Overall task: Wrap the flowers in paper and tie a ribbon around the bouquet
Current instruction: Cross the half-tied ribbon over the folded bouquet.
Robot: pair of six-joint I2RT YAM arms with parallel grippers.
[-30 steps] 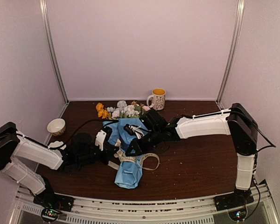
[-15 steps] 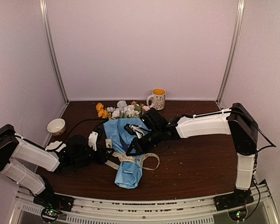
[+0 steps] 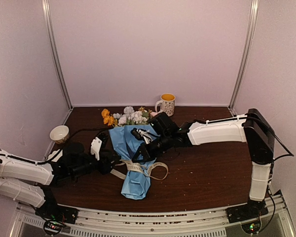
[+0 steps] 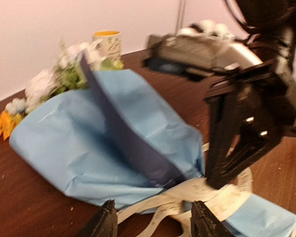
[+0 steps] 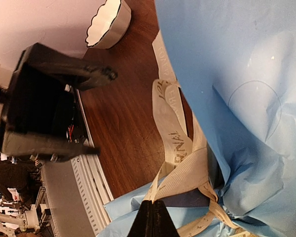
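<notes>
The bouquet's blue paper [image 3: 134,183] lies mid-table, with the flowers [image 3: 124,117] sticking out of its far end. The cream ribbon [image 3: 129,167] is looped round its narrow middle. My right gripper [image 3: 137,159] reaches over the paper and is shut on a ribbon strand [image 5: 173,183] at its tips [image 5: 153,218]. My left gripper [image 3: 112,162] sits low, left of the bouquet, open. In the left wrist view its fingertips [image 4: 203,223] straddle loose ribbon [image 4: 187,190] in front of the paper [image 4: 89,138] without touching it. Stems are hidden inside the paper.
A yellow-lined mug [image 3: 166,104] stands at the back, behind the flowers. A small scalloped bowl [image 3: 59,133] sits at the far left near the wall. The metal rail [image 3: 148,219] runs along the table's near edge.
My left gripper has opened, let go at the bouquet and drawn back to the left. My right gripper has closed fully on the ribbon and stayed over the paper.
</notes>
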